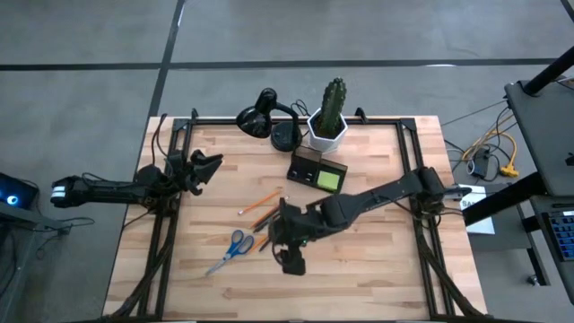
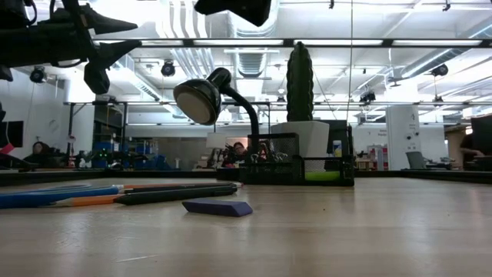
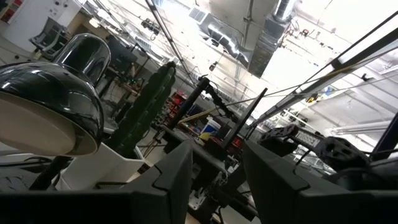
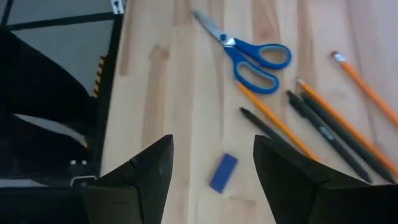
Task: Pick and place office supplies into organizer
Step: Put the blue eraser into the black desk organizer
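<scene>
The right gripper (image 4: pixel 211 171) is held above the small blue block (image 4: pixel 223 172), its jaws spread wide with nothing between them, while the left gripper (image 1: pixel 204 169) waits at the table's left edge, jaws parted and empty. The block lies flat on the table (image 1: pixel 377 269), so a descent that stops too high would probably close on air, and one that is off-centre might push the block aside or against the pencils and pens (image 4: pixel 323 130) lying just beside it. The blue-handled scissors (image 4: pixel 249 56) lie near enough that a wide approach could nudge them. The organizer (image 1: pixel 317 169) stands well apart, by the cactus pot (image 1: pixel 328 130) and the lamp (image 1: pixel 265 117), with a green sticky-note pad (image 1: pixel 328 179) already in one compartment; a carry too low could knock its rim. The block's alignment between the fingers is shown only in the right wrist view; in the high view it is hidden under the arm, and only there and in the low view is the organizer's position given.
</scene>
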You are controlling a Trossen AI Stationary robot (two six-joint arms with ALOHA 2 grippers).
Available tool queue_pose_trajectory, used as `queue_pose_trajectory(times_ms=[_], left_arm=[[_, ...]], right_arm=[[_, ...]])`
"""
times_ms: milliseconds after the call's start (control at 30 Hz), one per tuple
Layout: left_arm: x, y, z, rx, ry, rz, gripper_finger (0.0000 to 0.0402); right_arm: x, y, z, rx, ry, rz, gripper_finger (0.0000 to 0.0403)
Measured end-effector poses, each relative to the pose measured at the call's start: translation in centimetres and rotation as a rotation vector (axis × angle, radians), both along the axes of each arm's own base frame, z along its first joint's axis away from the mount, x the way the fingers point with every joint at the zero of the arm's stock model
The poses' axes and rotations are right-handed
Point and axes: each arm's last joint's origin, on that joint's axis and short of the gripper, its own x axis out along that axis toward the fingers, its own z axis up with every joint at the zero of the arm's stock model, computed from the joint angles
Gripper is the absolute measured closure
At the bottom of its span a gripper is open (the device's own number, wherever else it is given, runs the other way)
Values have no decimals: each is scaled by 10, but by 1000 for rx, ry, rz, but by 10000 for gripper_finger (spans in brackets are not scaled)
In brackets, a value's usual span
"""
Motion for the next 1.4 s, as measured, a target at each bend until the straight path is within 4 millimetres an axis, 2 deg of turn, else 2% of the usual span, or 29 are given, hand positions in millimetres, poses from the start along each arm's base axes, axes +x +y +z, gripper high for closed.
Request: queue_pose_trajectory(times_ms=[133, 267, 533, 733, 933, 1067, 1400], left_arm=[[0, 0, 0, 0, 2, 0, 274], [0, 0, -1, 1, 6, 0, 274], [2, 0, -3, -1, 27, 1, 274], [3, 0, -3, -2, 36, 0, 274], [3, 0, -4, -5, 36, -1, 274], [3, 0, -4, -6, 36, -1, 274], [2, 0, -3, -6, 32, -1, 274]], right_arm=[[-1, 4, -8, 22, 46, -47, 195], [0, 3, -20, 40, 98, -173, 195], [12, 5, -49, 238, 207, -449, 195], [15, 22, -60, 223, 215, -361, 195], [15, 24, -69, 143, 205, -338, 195], [17, 29, -84, 42, 200, -277, 195], [22, 32, -119, 24, 281, -327, 195]])
